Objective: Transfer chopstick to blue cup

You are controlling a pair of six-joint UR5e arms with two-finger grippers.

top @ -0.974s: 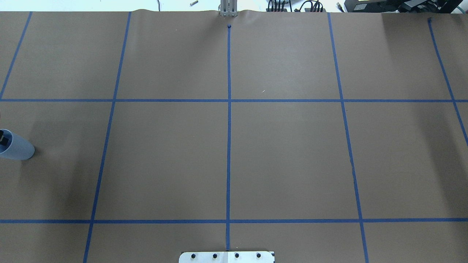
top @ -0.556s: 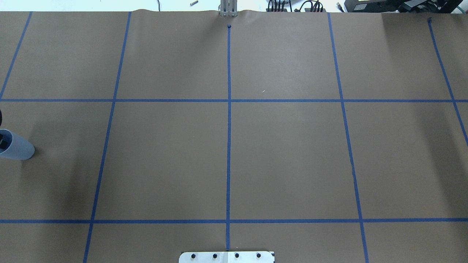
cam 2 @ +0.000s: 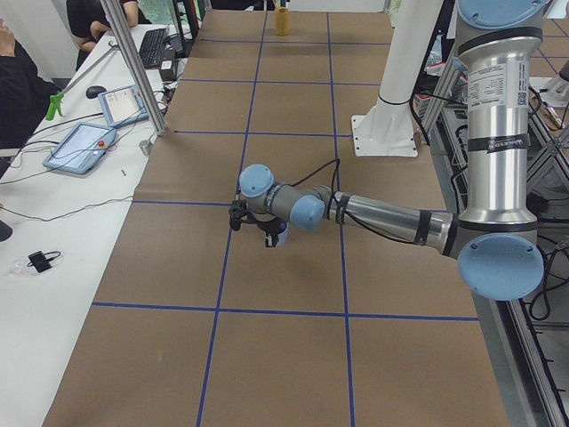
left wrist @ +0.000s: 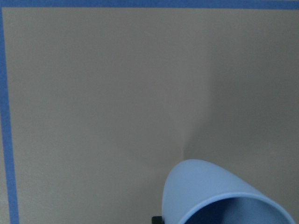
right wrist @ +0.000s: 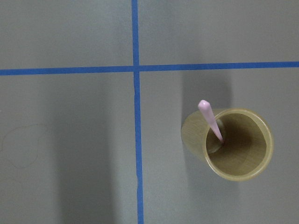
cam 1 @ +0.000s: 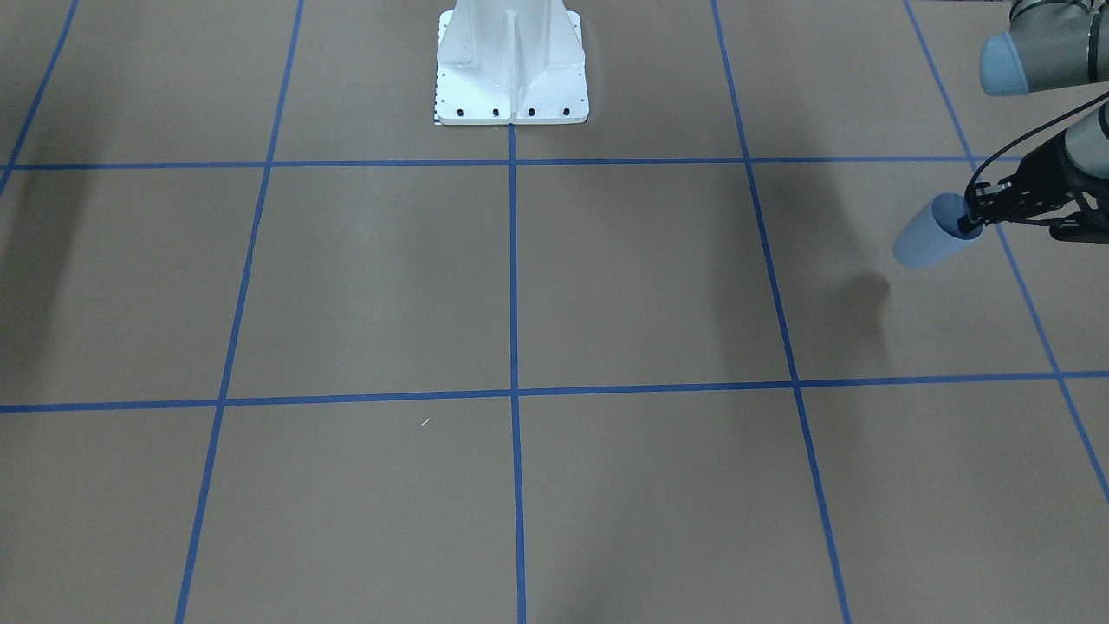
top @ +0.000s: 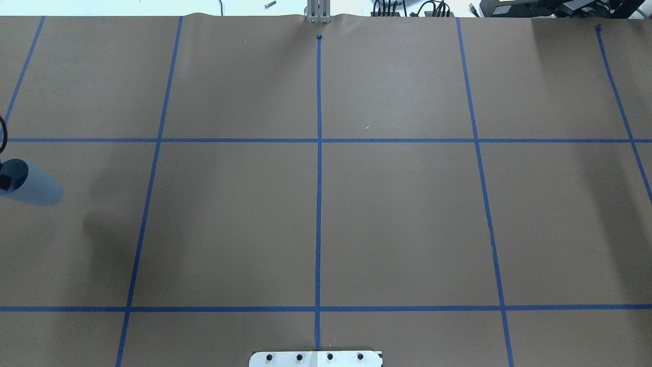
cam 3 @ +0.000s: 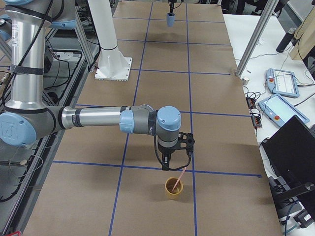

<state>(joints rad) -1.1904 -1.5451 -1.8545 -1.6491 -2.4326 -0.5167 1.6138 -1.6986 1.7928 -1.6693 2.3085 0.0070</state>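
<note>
The blue cup (top: pixel 35 189) hangs tilted above the table at the far left of the overhead view, at the right edge of the front view (cam 1: pixel 927 238). My left gripper (cam 1: pixel 970 224) is shut on its rim, with one dark finger (top: pixel 5 182) inside the mouth. The left wrist view shows the cup's wall and rim (left wrist: pixel 210 191). One pale pink chopstick (right wrist: pixel 210 120) leans in a yellow cup (right wrist: pixel 238 144). My right gripper (cam 3: pixel 170 164) hovers just above that cup (cam 3: pixel 173 188); it is open.
Brown paper with blue tape grid lines (top: pixel 319 140) covers the table. The white robot base (cam 1: pixel 511 69) stands at the middle of the near edge. Operators, tablets and cables lie on the white side table (cam 2: pixel 80 142).
My left gripper has lifted the blue cup off the table and moved it slightly forward; its shadow has separated and shifted right. The right half of the overhead view is unchanged.
</note>
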